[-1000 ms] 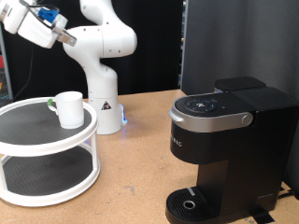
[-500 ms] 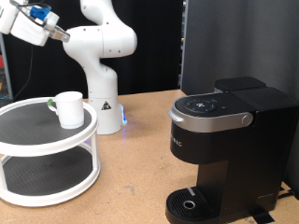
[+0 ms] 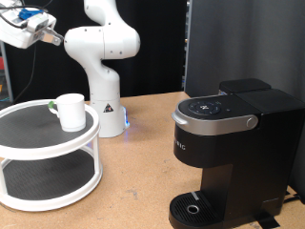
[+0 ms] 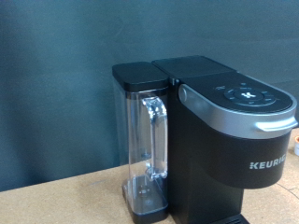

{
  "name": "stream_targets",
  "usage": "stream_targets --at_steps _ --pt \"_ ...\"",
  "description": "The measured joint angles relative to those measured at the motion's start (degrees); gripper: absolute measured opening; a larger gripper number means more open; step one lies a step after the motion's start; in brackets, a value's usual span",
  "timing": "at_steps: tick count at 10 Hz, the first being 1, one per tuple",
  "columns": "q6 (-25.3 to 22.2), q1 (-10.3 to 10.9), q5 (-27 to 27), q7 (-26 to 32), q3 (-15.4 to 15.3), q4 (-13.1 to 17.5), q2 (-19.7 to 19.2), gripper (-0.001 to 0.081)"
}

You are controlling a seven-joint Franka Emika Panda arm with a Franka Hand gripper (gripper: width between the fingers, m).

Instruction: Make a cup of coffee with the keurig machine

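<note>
The cup (image 3: 70, 110) is a small white mug standing upright on the top tier of a round white two-tier rack (image 3: 38, 143) at the exterior view's left. The keurig machine (image 3: 233, 153) is black with a silver-grey lid handle and stands at the exterior view's right with its lid shut. Its round drip base (image 3: 195, 207) holds nothing. In the wrist view the machine (image 4: 238, 140) shows from the side with its clear water tank (image 4: 145, 140). My gripper (image 3: 21, 27) is high in the exterior view's top left corner, well above the cup. Its fingers do not show in the wrist view.
The white arm's base (image 3: 107, 105) stands behind the rack on the wooden table (image 3: 143, 181). A dark panel (image 3: 243, 43) rises behind the machine. A small blue light (image 3: 128, 121) glows by the arm's base.
The hand has moved up and towards the exterior view's left, nearer the top left corner. The cup and the machine have not moved.
</note>
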State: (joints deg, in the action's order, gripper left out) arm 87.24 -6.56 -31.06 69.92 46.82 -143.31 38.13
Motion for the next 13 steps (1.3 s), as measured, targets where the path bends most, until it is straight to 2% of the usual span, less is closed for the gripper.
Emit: stream_targets --at_steps 1,3,5,8,13 --pt "2.99 -0.24 -2.06 0.08 -0.13 -0.73 0.15 0.0002" --pt "11.49 -1.48 -6.14 0.75 -0.43 -4.18 1.68 0.0002" --pt "15.49 -2.60 -6.34 0.92 -0.65 -6.75 3.15 0.0002" --pt "16.65 -3.61 -6.18 0.98 -1.04 -8.41 4.55 0.0002" --pt "12.97 -7.06 -3.93 0.87 -0.96 -8.85 7.65 0.0002"
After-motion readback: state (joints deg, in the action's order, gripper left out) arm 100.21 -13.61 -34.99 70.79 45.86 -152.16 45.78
